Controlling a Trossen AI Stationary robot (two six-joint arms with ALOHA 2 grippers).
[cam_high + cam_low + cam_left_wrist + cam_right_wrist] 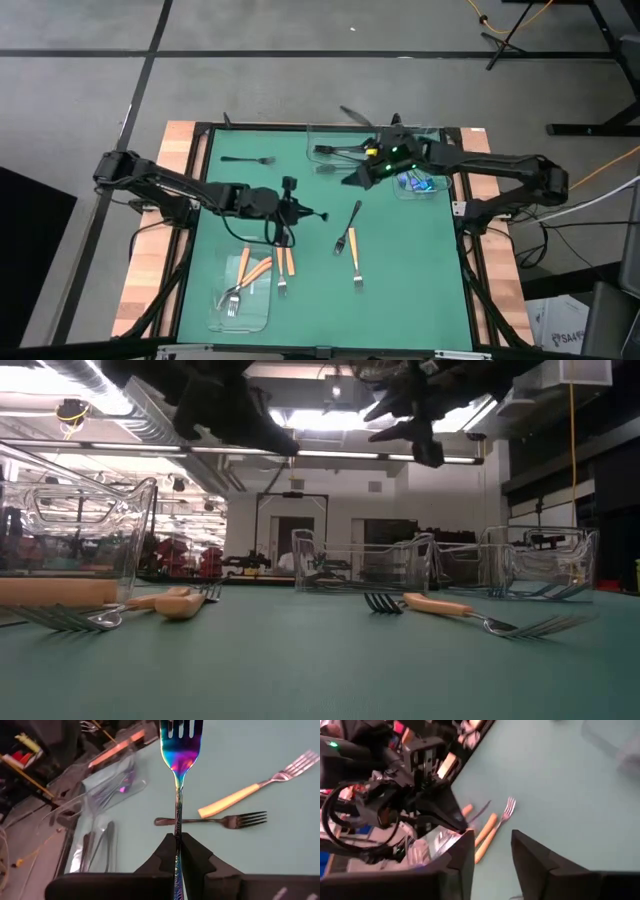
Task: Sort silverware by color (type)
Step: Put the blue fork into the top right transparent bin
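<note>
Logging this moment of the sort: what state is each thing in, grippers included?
Left gripper: jaws shut on the iridescent fork, held above the mat.
Right gripper: jaws apart, holding nothing, over the far trays.
Black fork: lying loose on the mat.
Orange-handled fork: lying loose beside it.
Near-left clear tray: holds orange-handled forks.
Far clear tray: holds black utensils.

The iridescent fork (pixel 176 785) clamped in the left pincer (pixel 176 851) loses its tine tips past the frame edge in the left wrist view, and its handle runs between the fingers to the bottom edge. In the high view it shows only as a thin dark sliver ahead of that pincer. Beside the right pincer (pixel 352 178), the clear tray (pixel 433 189) holds bluish utensils (pixel 417 182) too small to count or name.
</note>
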